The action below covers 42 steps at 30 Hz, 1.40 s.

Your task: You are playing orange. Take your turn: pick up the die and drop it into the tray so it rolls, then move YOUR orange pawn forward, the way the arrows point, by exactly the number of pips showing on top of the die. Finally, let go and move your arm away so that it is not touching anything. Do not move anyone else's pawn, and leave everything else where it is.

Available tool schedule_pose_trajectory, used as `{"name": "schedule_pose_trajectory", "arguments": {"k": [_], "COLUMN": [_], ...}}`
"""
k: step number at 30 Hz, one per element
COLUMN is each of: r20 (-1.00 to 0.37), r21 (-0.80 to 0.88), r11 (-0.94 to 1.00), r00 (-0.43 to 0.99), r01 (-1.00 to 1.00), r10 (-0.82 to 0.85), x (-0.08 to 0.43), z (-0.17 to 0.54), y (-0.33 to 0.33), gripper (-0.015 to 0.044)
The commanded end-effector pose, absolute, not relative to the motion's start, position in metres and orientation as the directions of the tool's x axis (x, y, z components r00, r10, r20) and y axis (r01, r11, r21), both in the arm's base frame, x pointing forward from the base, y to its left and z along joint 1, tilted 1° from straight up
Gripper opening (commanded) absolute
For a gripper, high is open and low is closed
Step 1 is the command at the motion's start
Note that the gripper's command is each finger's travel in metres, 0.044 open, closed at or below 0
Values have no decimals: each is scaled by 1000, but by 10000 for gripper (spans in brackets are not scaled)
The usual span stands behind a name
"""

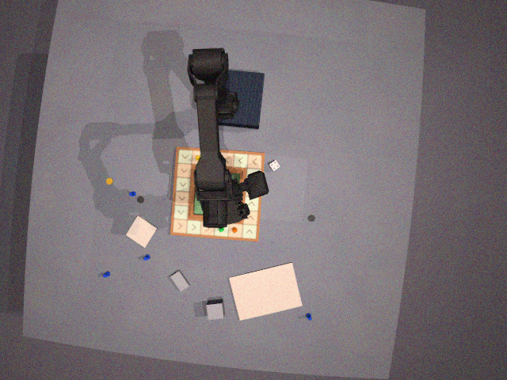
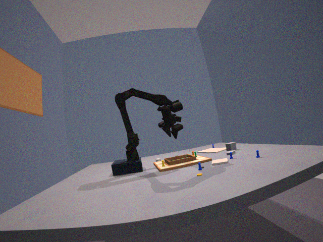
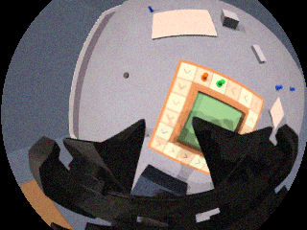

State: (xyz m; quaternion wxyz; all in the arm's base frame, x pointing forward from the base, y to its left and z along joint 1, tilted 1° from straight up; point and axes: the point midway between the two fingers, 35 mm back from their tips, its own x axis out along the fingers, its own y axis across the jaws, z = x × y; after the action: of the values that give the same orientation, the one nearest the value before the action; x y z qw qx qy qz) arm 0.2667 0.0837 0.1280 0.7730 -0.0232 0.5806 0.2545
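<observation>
Two fingers of gripper [image 2: 170, 133] spread apart, pinching nothing — high above tray [image 2: 179, 159]. Die [image 1: 274, 165] on table [image 1: 348, 123] just beside board [image 1: 180, 229]. Orange pawn [image 1: 234, 229] beside green pawn [image 1: 221, 229].

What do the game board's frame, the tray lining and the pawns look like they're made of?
Board frame: looks like wood, matte orange-brown, though no grain shows. Tray lining: possibly felt, flat green with no shine. Orange pawn and green pawn: likely plastic or painted wood, in solid saturated colour; they are too small to tell further.
</observation>
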Motion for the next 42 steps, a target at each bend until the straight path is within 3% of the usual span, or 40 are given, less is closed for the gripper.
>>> {"name": "schedule_pose_trajectory", "arguments": {"k": [1,7,14,42], "r20": [-949,-989,-1000,-1000], "r21": [216,109,-18,-20], "r11": [862,827,763,762], "r00": [110,24,24,24], "r01": [-459,-552,-646,-648], "r10": [297,146,-3,-6], "x": [247,208,164,164], "z": [105,72,46,-9], "y": [111,153,179,177], "gripper": [275,275,275,275]}}
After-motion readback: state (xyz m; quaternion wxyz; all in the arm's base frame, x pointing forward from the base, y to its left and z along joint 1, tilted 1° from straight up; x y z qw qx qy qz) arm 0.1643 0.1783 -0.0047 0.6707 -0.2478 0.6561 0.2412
